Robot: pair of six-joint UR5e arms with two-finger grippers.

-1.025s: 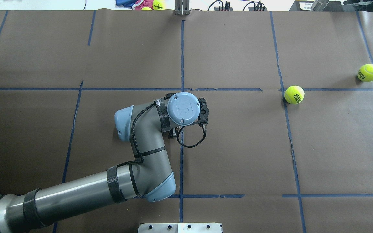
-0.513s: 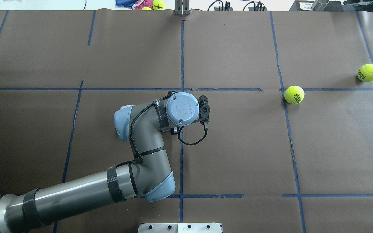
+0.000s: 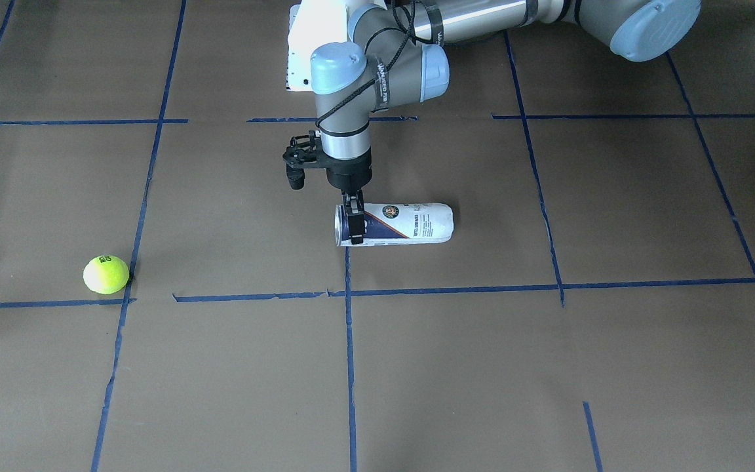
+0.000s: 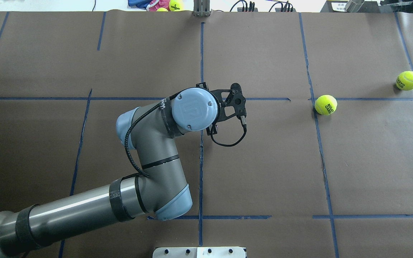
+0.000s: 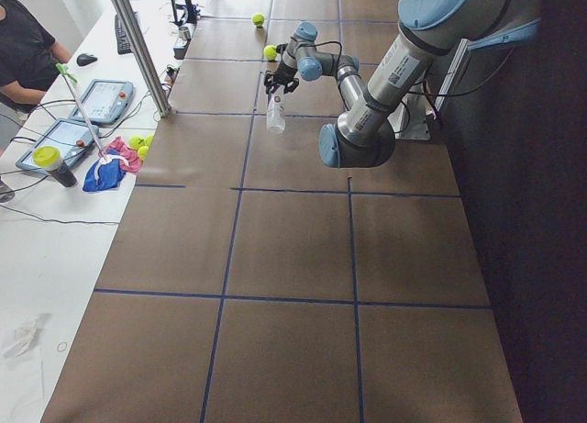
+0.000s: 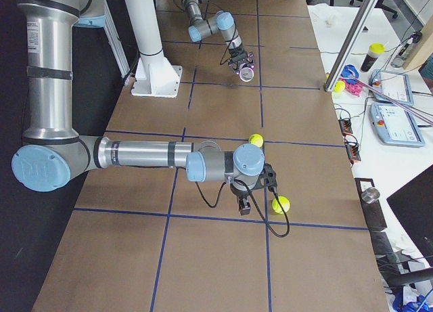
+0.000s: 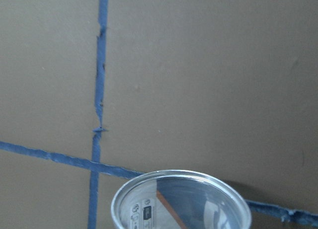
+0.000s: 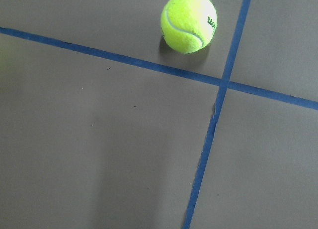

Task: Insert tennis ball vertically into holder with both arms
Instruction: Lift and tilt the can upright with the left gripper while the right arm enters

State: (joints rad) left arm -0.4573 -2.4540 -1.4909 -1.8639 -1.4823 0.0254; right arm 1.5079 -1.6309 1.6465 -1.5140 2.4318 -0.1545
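tennis ball point(image 3: 105, 274) sits loose on tabletop point(image 3: 482, 367) at 8 o'clock from holder point(image 3: 410, 223) in front view, holder lying sideways with left gripper point(image 3: 354, 233) clamped on its open end, right gripper point(image 6: 242, 205) near ball, state can't tell

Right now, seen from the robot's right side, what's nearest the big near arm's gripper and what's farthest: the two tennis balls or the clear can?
From the right gripper:
1. The nearer tennis ball, just beside it on the operators' side.
2. The second tennis ball, by a tape line farther along the table.
3. The holder, farthest, in the left gripper.
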